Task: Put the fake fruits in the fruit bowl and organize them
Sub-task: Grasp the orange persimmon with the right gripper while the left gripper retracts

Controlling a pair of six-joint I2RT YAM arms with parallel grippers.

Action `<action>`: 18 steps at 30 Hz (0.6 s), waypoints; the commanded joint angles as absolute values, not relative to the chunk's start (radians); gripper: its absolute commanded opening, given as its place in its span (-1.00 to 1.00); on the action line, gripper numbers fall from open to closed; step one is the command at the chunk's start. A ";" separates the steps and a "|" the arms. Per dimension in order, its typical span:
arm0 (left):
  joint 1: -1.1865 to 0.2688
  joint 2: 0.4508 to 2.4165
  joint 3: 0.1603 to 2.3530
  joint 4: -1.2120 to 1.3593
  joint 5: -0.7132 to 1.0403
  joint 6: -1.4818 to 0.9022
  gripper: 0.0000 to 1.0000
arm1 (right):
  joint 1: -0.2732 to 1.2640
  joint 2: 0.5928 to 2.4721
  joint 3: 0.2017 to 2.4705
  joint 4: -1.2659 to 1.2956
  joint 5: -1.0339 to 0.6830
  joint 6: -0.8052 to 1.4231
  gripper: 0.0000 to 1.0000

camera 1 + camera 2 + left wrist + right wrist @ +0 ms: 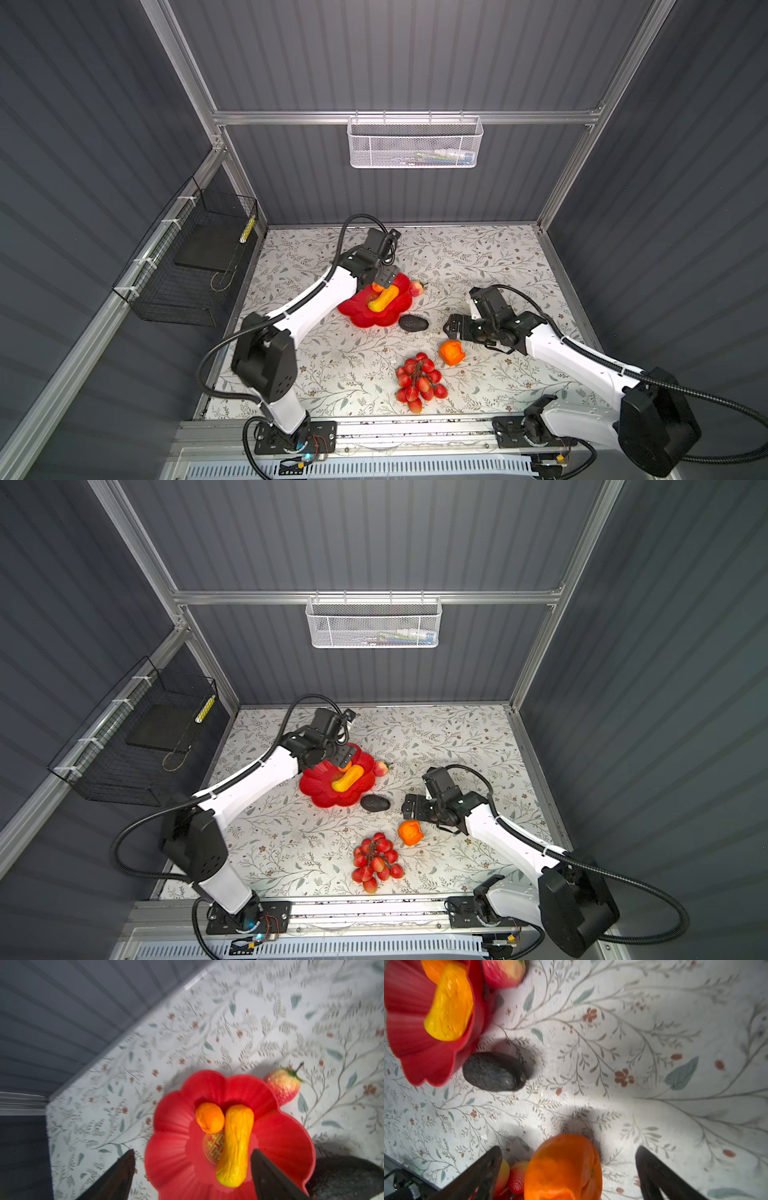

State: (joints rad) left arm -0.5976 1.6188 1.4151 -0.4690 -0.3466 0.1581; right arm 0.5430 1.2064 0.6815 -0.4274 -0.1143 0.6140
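Probably light, rigid and slick, the loose orange bell pepper wants a pinch across its middle from the spread-jawed right gripper nearby.

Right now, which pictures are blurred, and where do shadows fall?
Left wrist view: the strawberry and the cloth are smeared by blur. Right wrist view: the rim of the bowl is soft; the avocado throws a shadow on the cloth. Both top views: sharp.

Bowl w/ gourd + 1 orange; avocado, strawberry, grapes, orange bell pepper outside.
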 commanded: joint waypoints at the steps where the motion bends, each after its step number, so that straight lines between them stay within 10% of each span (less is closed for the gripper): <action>1: -0.543 1.476 1.305 -0.316 -0.412 0.112 0.87 | 0.562 1.227 0.677 -0.490 -0.120 0.655 0.98; 11: -0.361 1.199 1.116 -0.225 -0.347 0.035 0.99 | 0.620 1.334 0.685 -0.470 -0.213 0.689 0.92; 18: -0.348 1.181 1.068 -0.205 -0.358 0.026 1.00 | 0.629 1.392 0.698 -0.433 -0.221 0.710 0.37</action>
State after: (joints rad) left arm -0.3580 1.1912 1.0817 -0.2302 -0.3660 0.0444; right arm 0.6239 1.3781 0.6853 -0.4370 -0.2131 0.7006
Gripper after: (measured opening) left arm 0.997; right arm 0.712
